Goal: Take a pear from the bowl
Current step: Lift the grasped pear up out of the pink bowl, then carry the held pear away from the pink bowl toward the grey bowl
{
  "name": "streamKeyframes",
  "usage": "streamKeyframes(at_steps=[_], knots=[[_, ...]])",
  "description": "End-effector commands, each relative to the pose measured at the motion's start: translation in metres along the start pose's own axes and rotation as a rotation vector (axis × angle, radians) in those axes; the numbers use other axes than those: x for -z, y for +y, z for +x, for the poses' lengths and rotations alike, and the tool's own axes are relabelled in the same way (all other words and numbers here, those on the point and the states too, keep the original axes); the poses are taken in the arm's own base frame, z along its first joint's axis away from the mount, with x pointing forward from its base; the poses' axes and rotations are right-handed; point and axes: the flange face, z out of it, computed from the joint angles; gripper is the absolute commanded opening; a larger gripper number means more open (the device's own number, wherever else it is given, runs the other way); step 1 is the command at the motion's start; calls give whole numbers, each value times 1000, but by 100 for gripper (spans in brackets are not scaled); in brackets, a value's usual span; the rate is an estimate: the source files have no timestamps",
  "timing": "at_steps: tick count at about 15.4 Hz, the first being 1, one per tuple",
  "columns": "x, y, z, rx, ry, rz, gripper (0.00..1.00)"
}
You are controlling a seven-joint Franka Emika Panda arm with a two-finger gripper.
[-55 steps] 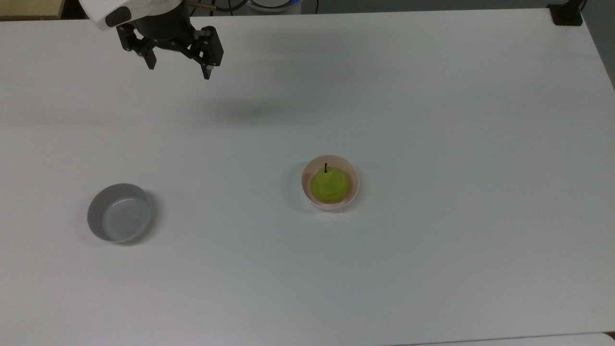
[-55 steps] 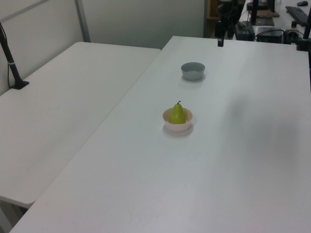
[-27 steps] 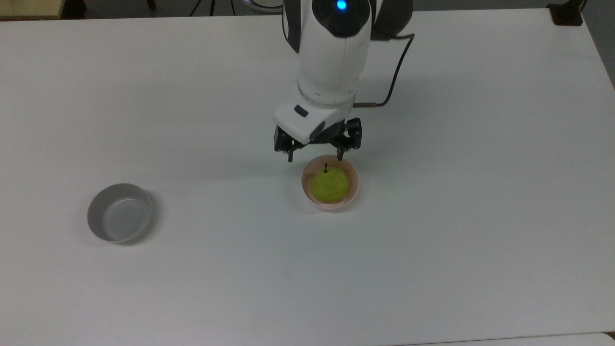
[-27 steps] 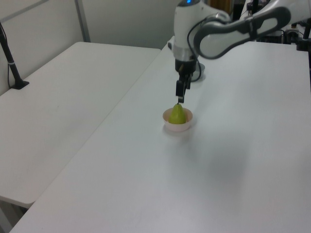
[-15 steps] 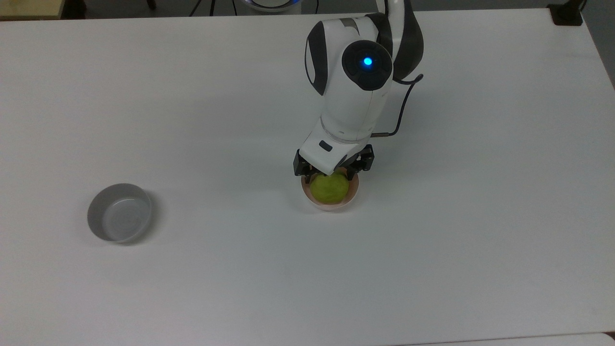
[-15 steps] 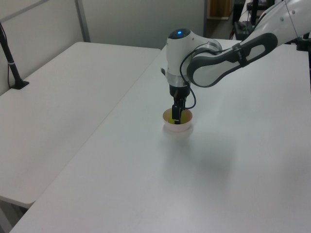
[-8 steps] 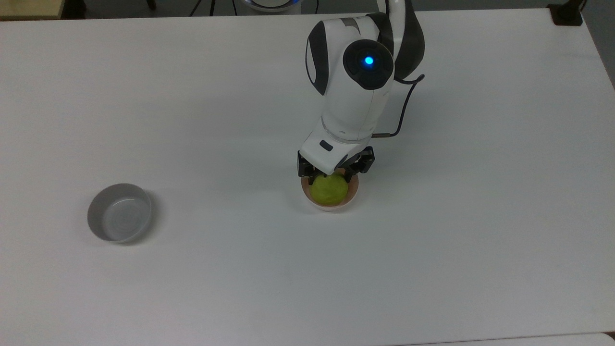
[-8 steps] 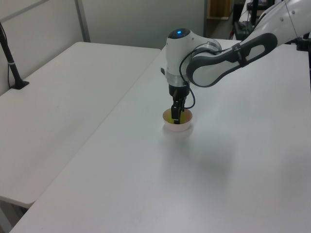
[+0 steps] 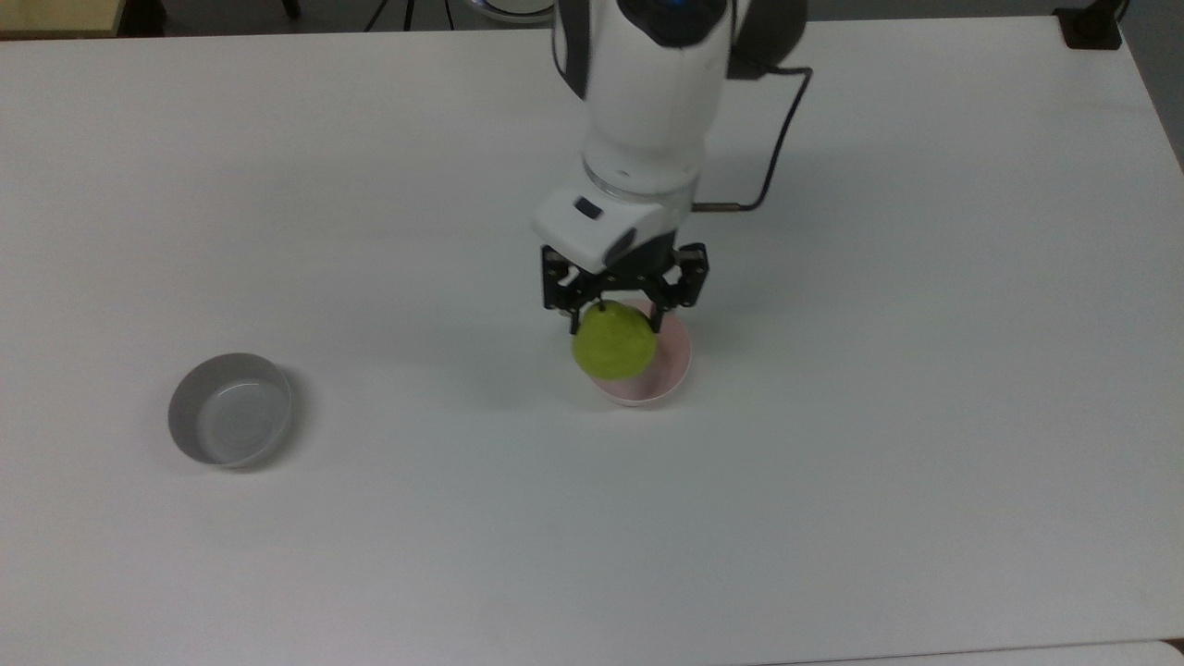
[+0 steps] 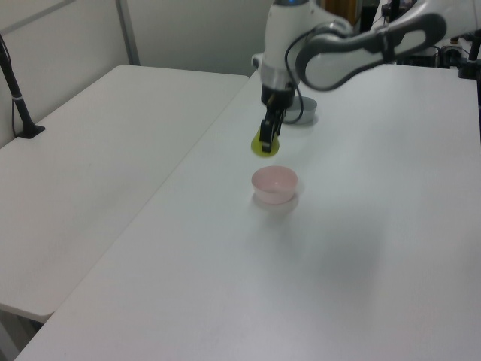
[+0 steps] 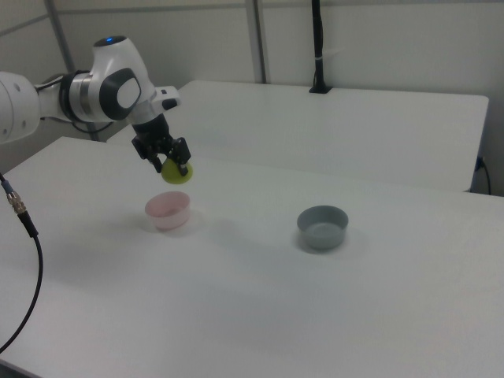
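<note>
The yellow-green pear (image 9: 614, 344) (image 10: 262, 145) (image 11: 177, 172) hangs in the air, clear of the table, with my gripper (image 9: 614, 324) (image 10: 267, 138) (image 11: 171, 164) shut on its upper part. Its stem shows between the black fingers in the top view. The pale pink bowl (image 9: 668, 370) (image 10: 274, 183) (image 11: 168, 208) stands on the white table directly below with nothing in it. In the top view the pear covers the bowl's left part.
A grey bowl (image 9: 230, 409) (image 10: 309, 110) (image 11: 322, 225) stands apart on the same table, far to the top view's left. A black cable (image 9: 768, 157) runs from the wrist. A second white table (image 10: 98, 150) adjoins in the left view's left.
The gripper came down from the table's far corner to the pink bowl, closed on the pear there, and has now risen with it. The bowl stays where it was.
</note>
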Motion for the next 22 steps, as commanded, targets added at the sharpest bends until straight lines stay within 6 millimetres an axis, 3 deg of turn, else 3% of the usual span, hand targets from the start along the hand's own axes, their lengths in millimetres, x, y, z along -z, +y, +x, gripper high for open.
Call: streamKeyframes(at_steps=[1,5,6,8,14,17,19,22], knots=[[2,61,-21,-34,-64,0,28],[2,147,-32,-90,-119,-10,28],[-3,181,-37,-105,-140,-16,28],[-13,204,-43,-113,-163,-49,29],[-83,201,-51,-88,-266,-99,33],[-101,201,-53,-80,-288,-111,40],[-105,201,-53,-77,-294,-113,58],[-102,201,-53,-76,-293,-112,100]])
